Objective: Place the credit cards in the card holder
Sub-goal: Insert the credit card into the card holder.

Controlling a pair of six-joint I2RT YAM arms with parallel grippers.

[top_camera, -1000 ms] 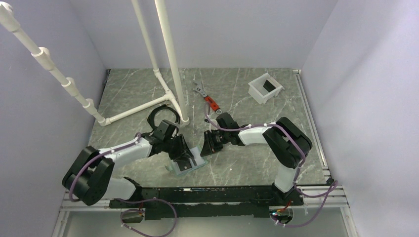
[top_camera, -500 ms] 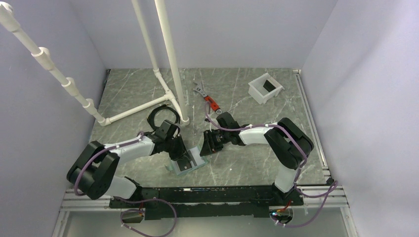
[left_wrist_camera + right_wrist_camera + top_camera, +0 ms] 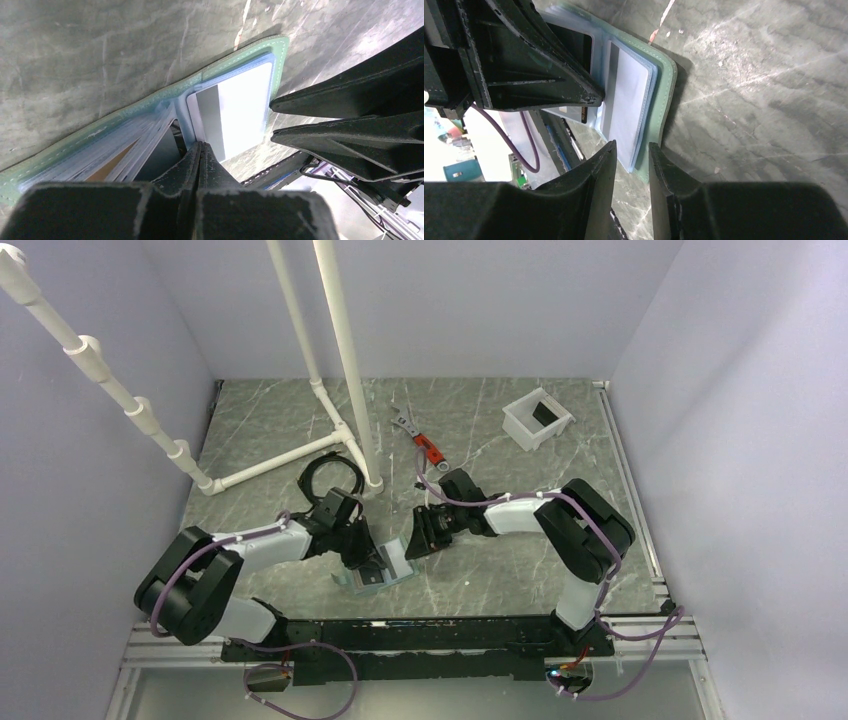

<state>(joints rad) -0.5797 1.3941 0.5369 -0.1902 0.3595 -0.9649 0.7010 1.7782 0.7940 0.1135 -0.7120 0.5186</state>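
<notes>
The card holder (image 3: 398, 568) lies open on the table, a green rim (image 3: 235, 57) around clear sleeves. A pale bluish card (image 3: 240, 110) with a grey stripe sits in its right half. A tan-brown card (image 3: 107, 165) shows edge-on among the left sleeves. My left gripper (image 3: 200, 145) is shut, its tip at the fold against the pale card's near edge, and nothing shows between its fingers. My right gripper (image 3: 630, 146) stands open at the holder's (image 3: 667, 85) outer edge, with the sleeves' corner just past its tips. From above, the left gripper (image 3: 368, 562) and the right gripper (image 3: 412, 545) flank the holder.
A white square tub (image 3: 538, 420) stands at the back right. A red-handled wrench (image 3: 420, 442) lies behind the right arm. A white pipe frame (image 3: 340, 430) and a black ring (image 3: 330, 475) are behind the left arm. The mounting rail (image 3: 420, 635) runs along the near edge.
My left gripper has shut from partly open and slid a little toward the holder's fold. The right gripper has widened slightly and stayed at the holder's edge.
</notes>
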